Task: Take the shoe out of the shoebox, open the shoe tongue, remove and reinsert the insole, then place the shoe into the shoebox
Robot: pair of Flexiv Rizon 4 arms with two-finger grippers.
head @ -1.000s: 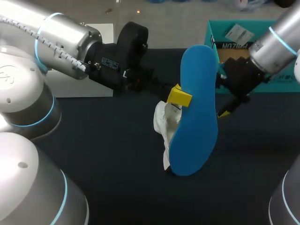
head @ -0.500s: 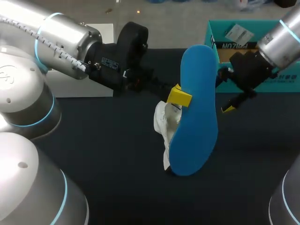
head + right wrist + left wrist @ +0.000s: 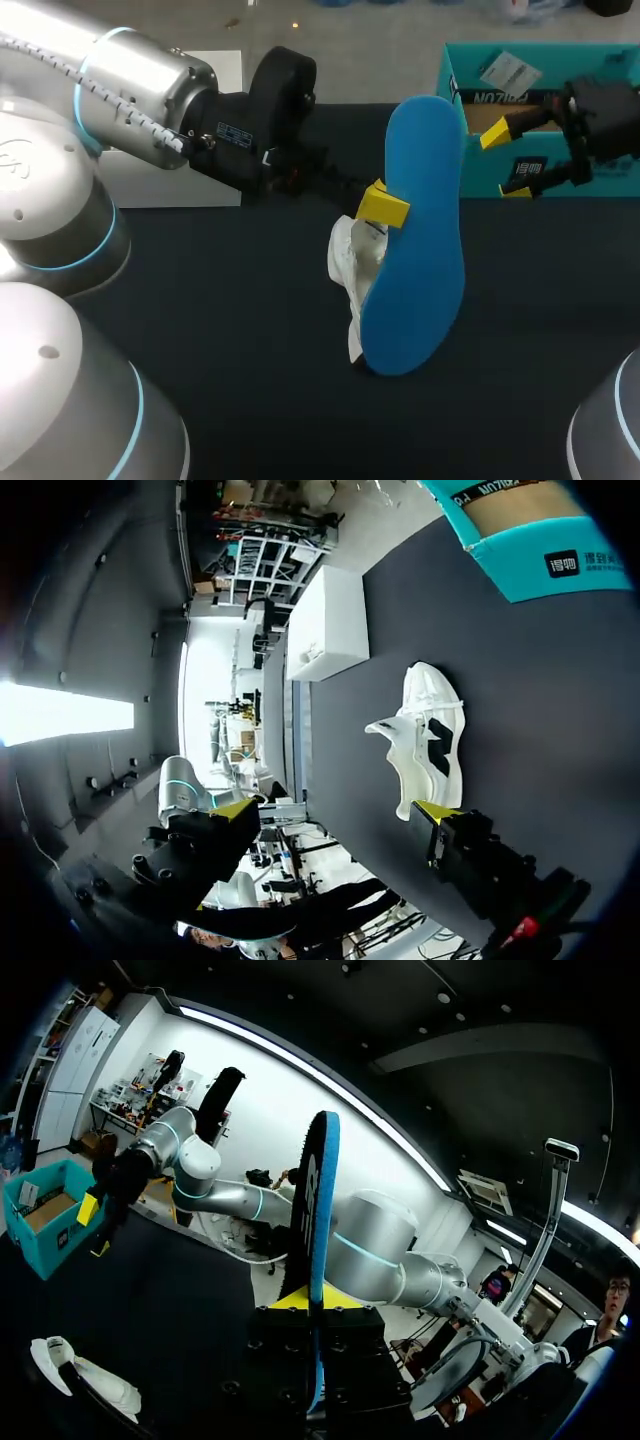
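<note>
My left gripper [image 3: 384, 206] is shut on the blue insole [image 3: 415, 270], holding it up on edge over the middle of the table. In the left wrist view the insole [image 3: 319, 1200] stands edge-on between the fingers of the left gripper [image 3: 315, 1302]. The white shoe [image 3: 350, 262] lies on the dark table under the insole, partly hidden by it. My right gripper [image 3: 507, 162] hangs open and empty at the front wall of the teal shoebox [image 3: 478, 178], well right of the insole. In the right wrist view the shoe [image 3: 425, 735] lies ahead of the right gripper [image 3: 335, 810].
A white box [image 3: 228, 75] stands at the back left of the table, behind my left arm. The shoebox [image 3: 520, 550] has a label and a card inside it.
My right gripper has drawn back from the insole's right edge, going right and up to the shoebox, still open. The left arm and the insole have not moved.
</note>
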